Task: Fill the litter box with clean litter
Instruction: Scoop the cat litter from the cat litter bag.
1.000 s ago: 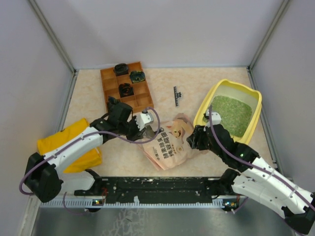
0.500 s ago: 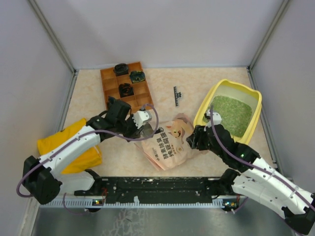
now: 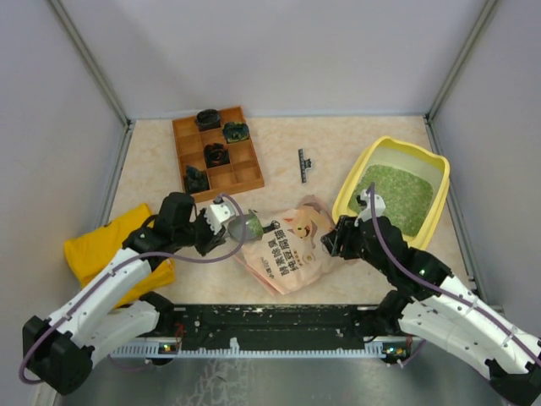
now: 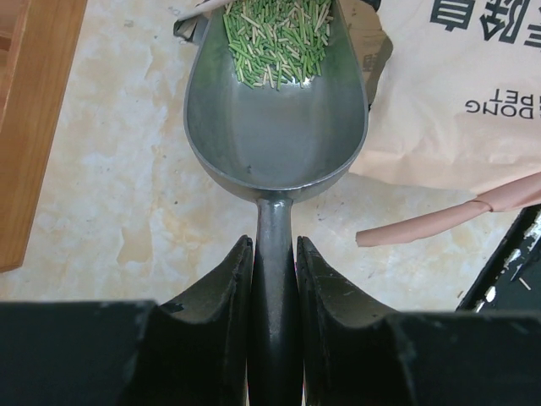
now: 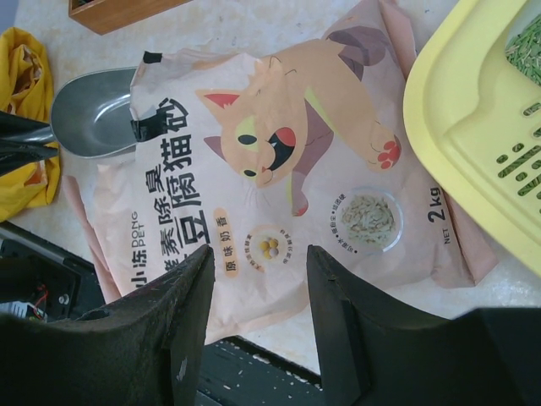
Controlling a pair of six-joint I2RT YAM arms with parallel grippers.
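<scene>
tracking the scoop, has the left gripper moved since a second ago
Yes. The left gripper, shut on the scoop, has moved mainly left, toward the yellow bag.

White arm shells (image 3: 100, 286), black joints (image 3: 176, 210), purple cables (image 3: 373, 222), black tapered jaws

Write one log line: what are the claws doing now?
left claw: shut on scoop | scoop: holds green litter | right claw: open above bag | box: litter inside
</scene>
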